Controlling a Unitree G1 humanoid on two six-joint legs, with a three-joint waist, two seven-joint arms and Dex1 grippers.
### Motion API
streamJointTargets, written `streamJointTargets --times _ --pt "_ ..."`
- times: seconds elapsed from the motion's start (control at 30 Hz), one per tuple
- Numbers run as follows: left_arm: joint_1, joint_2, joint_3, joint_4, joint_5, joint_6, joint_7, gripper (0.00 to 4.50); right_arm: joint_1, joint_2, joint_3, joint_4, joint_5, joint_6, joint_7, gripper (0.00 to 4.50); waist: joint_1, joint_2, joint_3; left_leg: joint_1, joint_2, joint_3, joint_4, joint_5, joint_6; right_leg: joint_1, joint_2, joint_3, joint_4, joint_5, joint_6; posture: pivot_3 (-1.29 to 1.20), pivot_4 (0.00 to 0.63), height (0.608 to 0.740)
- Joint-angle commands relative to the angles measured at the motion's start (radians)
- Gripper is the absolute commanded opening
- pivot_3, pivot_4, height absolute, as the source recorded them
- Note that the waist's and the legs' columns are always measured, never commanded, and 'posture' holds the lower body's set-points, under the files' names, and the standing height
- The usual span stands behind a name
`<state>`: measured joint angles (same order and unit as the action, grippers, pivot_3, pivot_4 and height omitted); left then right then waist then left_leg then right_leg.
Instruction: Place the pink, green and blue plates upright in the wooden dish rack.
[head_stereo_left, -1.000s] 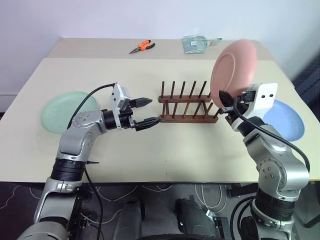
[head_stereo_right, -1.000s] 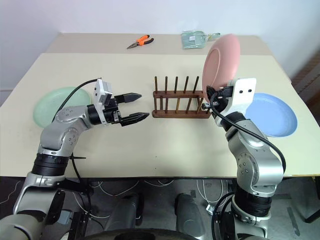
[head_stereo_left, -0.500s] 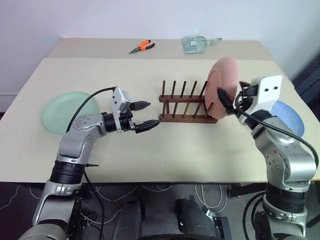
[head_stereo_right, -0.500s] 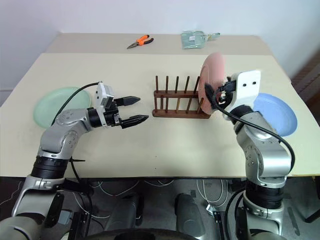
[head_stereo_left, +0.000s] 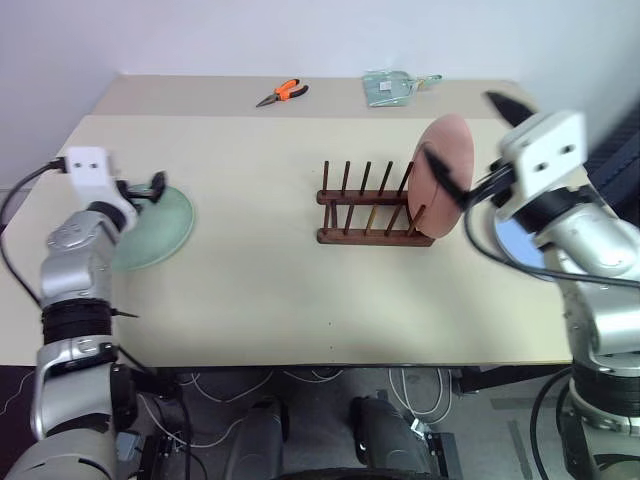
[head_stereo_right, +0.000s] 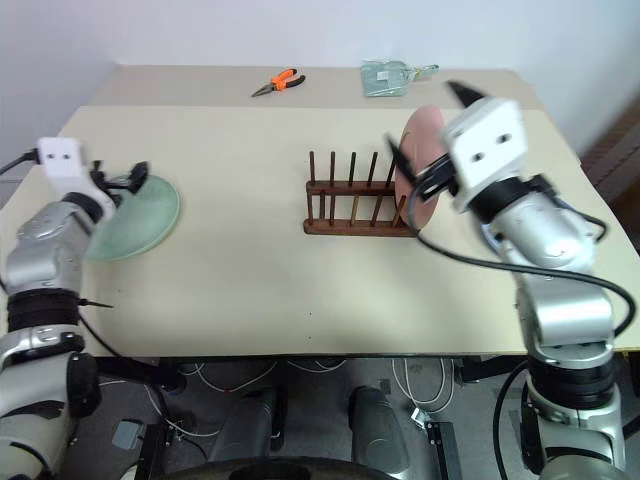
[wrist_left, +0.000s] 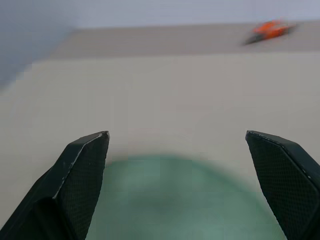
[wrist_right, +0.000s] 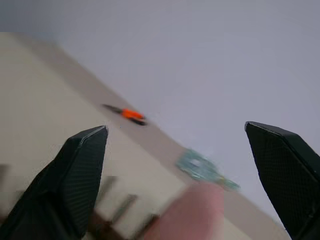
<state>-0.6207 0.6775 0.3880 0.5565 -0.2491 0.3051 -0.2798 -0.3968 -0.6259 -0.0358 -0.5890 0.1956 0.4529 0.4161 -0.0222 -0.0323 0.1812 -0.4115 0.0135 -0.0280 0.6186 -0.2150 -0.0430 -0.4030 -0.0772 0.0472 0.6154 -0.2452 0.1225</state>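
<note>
The pink plate (head_stereo_left: 446, 176) stands upright at the right end of the wooden dish rack (head_stereo_left: 368, 206), leaning on its pegs. My right gripper (head_stereo_left: 472, 137) is open just above and beside the plate's rim, holding nothing; the right wrist view has the plate's top edge (wrist_right: 194, 210) below the spread fingers. The green plate (head_stereo_left: 160, 228) lies flat at the table's left. My left gripper (head_stereo_left: 150, 186) hovers open at its far edge, and the left wrist view looks over that plate (wrist_left: 175, 200). A sliver of the blue plate (head_stereo_left: 512, 245) peeks out behind my right arm.
Orange-handled pliers (head_stereo_left: 283, 94) and a clear packet (head_stereo_left: 390, 87) lie at the back of the table (head_stereo_left: 260, 290). Several rack slots left of the pink plate are free.
The right gripper lowered the pink plate into the rack, let go and opened, then rose. The left arm swung away from the rack out to the green plate.
</note>
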Motion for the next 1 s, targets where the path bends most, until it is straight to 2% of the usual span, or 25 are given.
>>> streamJointTargets --times 0.03,0.1,0.2,0.33,0.43,0.67,0.8,1.0 --pt "0.007 0.055 0.073 0.011 -0.017 -0.002 0.02 4.5 0.01 0.011 0.048 -0.013 -0.035 -0.048 0.021 4.47 0.006 0.0 0.0 0.0 0.0 0.0 0.0 0.0 0.0 0.0 0.0 0.0 0.0 0.0 0.0 0.0 0.15 0.732" --pt "0.071 0.067 0.096 -0.015 -0.043 0.077 -0.005 4.5 0.016 0.037 0.066 0.007 -0.03 -0.061 0.026 4.47 0.014 0.0 0.0 0.0 -0.001 0.001 0.0 0.0 0.0 0.0 -0.002 0.0 0.0 0.0 0.0 0.0 0.15 0.732" --pt "0.153 0.046 0.181 -0.061 -0.102 0.195 0.047 4.5 0.023 0.058 0.083 0.036 -0.03 -0.082 0.045 4.47 0.009 -0.001 0.0 0.0 -0.002 0.001 0.0 0.0 0.0 0.001 -0.004 0.0 -0.001 -0.002 -0.003 0.0 0.15 0.732" --pt "0.211 0.011 0.189 -0.142 -0.172 0.325 0.014 4.5 0.018 0.072 0.09 0.055 -0.041 -0.104 0.055 4.47 0.012 -0.004 0.0 0.0 -0.001 0.0 0.0 0.0 -0.001 0.001 -0.003 -0.001 0.0 -0.002 -0.004 0.0 0.15 0.732" --pt "0.21 -0.035 0.226 -0.199 -0.246 0.401 0.022 3.61 0.011 0.083 0.096 0.065 -0.051 -0.122 0.057 4.5 0.011 -0.003 0.0 0.0 -0.001 -0.001 0.0 0.0 -0.001 0.001 -0.004 -0.001 0.0 -0.002 -0.004 0.0 0.15 0.732" --pt "0.18 -0.057 0.208 -0.224 -0.258 0.452 0.053 0.06 0.019 0.099 0.096 0.064 -0.067 -0.117 0.058 4.5 0.009 -0.003 0.0 0.0 -0.001 -0.001 0.0 0.0 -0.001 0.001 -0.003 -0.001 0.0 -0.002 -0.004 0.0 0.15 0.732" --pt "0.113 -0.089 0.164 -0.284 -0.264 0.37 0.015 0.06 0.023 0.082 0.112 0.047 -0.081 -0.101 0.079 4.5 0.013 -0.004 0.0 0.0 -0.001 0.0 0.0 0.0 -0.001 0.001 -0.003 -0.001 0.0 -0.002 -0.004 0.0 0.15 0.732" --pt "-0.099 -0.164 -0.062 -0.471 -0.247 0.341 -0.053 0.06 -0.033 0.021 0.3 0.096 -0.335 -0.222 0.109 4.5 0.031 -0.005 0.0 -0.002 -0.002 -0.001 0.002 0.001 -0.002 0.001 -0.003 -0.002 -0.001 -0.002 -0.004 0.0 0.15 0.732"
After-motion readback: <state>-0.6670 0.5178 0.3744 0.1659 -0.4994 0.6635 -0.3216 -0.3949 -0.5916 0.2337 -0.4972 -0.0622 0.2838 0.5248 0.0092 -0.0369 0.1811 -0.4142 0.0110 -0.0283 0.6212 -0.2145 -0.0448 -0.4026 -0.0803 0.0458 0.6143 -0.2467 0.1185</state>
